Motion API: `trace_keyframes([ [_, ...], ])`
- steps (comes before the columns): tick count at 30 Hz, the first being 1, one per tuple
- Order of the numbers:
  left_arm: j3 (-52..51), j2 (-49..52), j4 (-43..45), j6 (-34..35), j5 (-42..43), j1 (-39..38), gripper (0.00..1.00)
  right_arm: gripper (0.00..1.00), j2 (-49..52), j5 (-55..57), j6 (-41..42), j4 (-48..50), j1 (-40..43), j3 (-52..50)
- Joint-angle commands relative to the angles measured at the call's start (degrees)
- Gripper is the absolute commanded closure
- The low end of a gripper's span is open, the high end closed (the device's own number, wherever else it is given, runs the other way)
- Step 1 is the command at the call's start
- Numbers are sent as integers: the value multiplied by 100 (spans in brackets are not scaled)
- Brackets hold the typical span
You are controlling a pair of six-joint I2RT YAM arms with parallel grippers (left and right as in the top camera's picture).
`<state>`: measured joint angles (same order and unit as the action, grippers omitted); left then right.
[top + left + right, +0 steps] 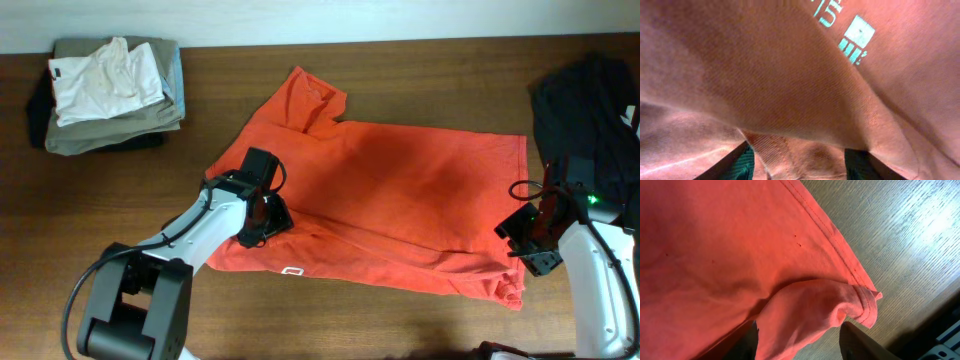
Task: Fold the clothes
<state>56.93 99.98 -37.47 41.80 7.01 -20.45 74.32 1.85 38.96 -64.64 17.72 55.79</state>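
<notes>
The clothes, a red-orange T-shirt, lie spread across the brown table with a small white label near the front edge. My left gripper sits on the shirt's left part. In the left wrist view the fabric fills the frame, lettering shows through it, and a fold lies at my left gripper between the green pads. My right gripper is at the shirt's right hem. In the right wrist view, my right gripper is above a rolled hem corner of the shirt.
A stack of folded khaki-grey garments with a white top on it lies at the back left. A dark garment pile lies at the back right, close to the right arm. Bare wood runs along the front.
</notes>
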Motion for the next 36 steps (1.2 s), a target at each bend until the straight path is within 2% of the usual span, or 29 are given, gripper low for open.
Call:
trace_keyframes([
  [1, -20, 35, 146, -26, -61, 42, 68, 44, 33, 11, 20, -4, 31, -46],
  [2, -20, 35, 208, -26, -63, 42, 75, 44, 33, 11, 22, -2, 31, -85],
  [3, -20, 35, 262, -26, -63, 42, 76, 44, 33, 11, 22, 0, 31, -118],
  [7, -20, 35, 422, -22, -37, 42, 77, 44, 33, 7, 20, -4, 28, -127],
  [12, 46, 35, 1132, -24, -42, 42, 80, 48, 160, -264, -278, -52, 24, -127],
  [18, 46, 35, 1834, -24, -114, 42, 79, 48, 579, -339, -278, -92, 24, -127],
  [22, 46, 35, 2135, -26, -472, 42, 79, 47, 841, -402, -428, -96, 24, -127],
  [23, 46, 35, 2079, -28, -490, 42, 71, 48, 866, -404, -428, -98, 24, -127],
  [24, 57, 28, 1967, -39, -490, 42, 40, 48, 866, -402, -428, -94, 26, -127],
  [25, 114, -4, 1731, -164, -490, 42, 30, 47, 866, -402, -428, -87, 26, -127],
  [27, 380, -365, 949, -597, -494, 48, 30, 46, 866, -400, -431, -17, 26, -127],
  [32, 575, -929, -704, -608, -332, 17, 26, 46, 866, -402, -426, 76, 24, -127],
  [36, 444, -682, -992, -603, 90, 7, 26, 46, 866, -433, -426, 125, 26, -127],
])
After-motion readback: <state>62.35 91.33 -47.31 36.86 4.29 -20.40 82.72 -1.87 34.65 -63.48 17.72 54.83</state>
